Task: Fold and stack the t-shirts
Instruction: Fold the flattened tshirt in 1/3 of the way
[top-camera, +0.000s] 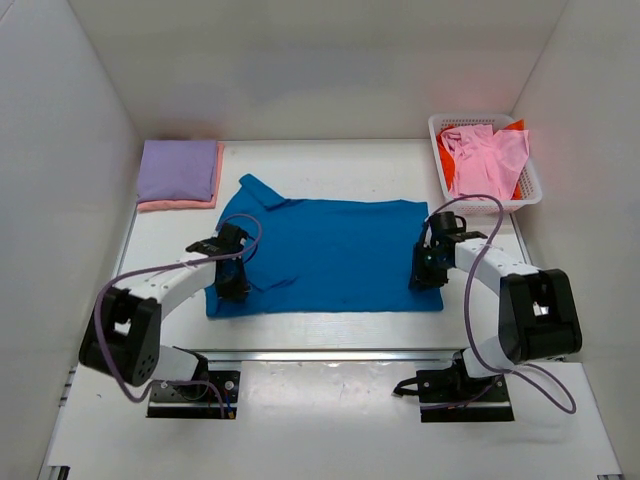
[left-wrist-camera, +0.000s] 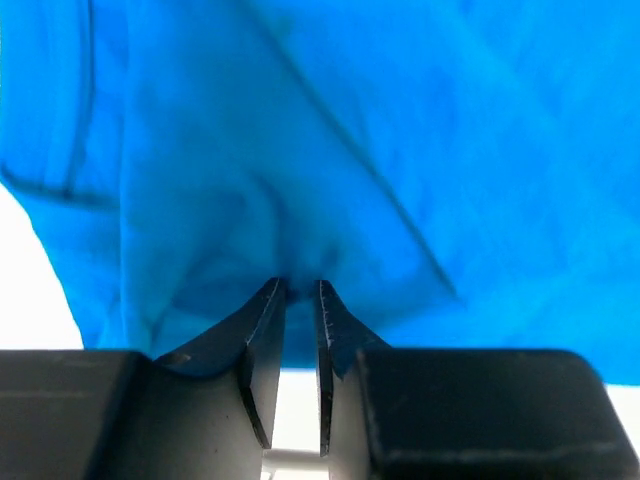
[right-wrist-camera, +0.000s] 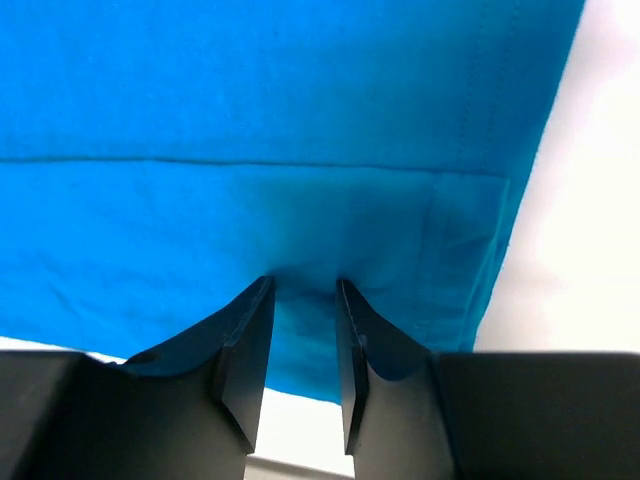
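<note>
on the blue t-shirt (top-camera: 340, 250), left gripper (left-wrist-camera: 302, 285) closing on its cloth, right gripper (right-wrist-camera: 302, 282) slightly parted, hold unclear

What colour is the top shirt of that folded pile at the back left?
The top shirt is lavender; the top external view shows it best.

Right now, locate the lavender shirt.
Top view, far left corner of the table: lavender shirt, folded atop a salmon shirt, near the collar of the blue shirt.
</note>
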